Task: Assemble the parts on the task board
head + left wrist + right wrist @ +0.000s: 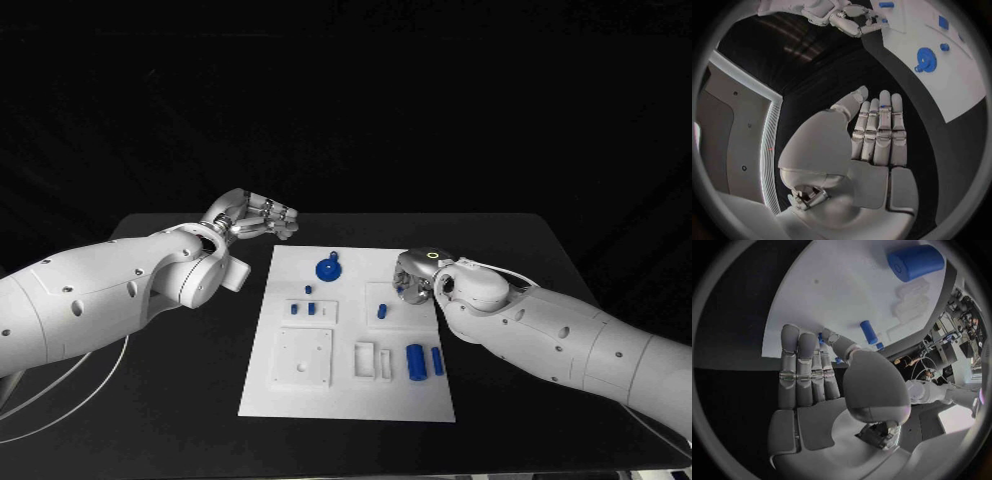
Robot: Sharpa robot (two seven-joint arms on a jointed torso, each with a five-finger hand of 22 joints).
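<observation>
The black surface (173, 400) carries the white task board (346, 400) lengthwise in the middle, and the blue parts are spread over it: a gear-like disc (329, 268) near the far end, small pegs (307, 290) in and just behind the raised plate, one short peg (382, 311) mid-board, and a pair of cylinders on their sides toward the near right corner. The right hand (415, 278) hangs over the board's far right edge, fingers curled and closing with the thumb on a small blue peg; its wrist view shows the peg between thumb and fingertips (791, 332). The left hand (257, 216) sits off the board's far left corner over bare surface, flat, fingers extended and unloaded. The step looks to be the right hand's grasp of that small peg. To do it well, the fingers should pinch the peg across its width so it does not roll. The left hand should keep off the board.
</observation>
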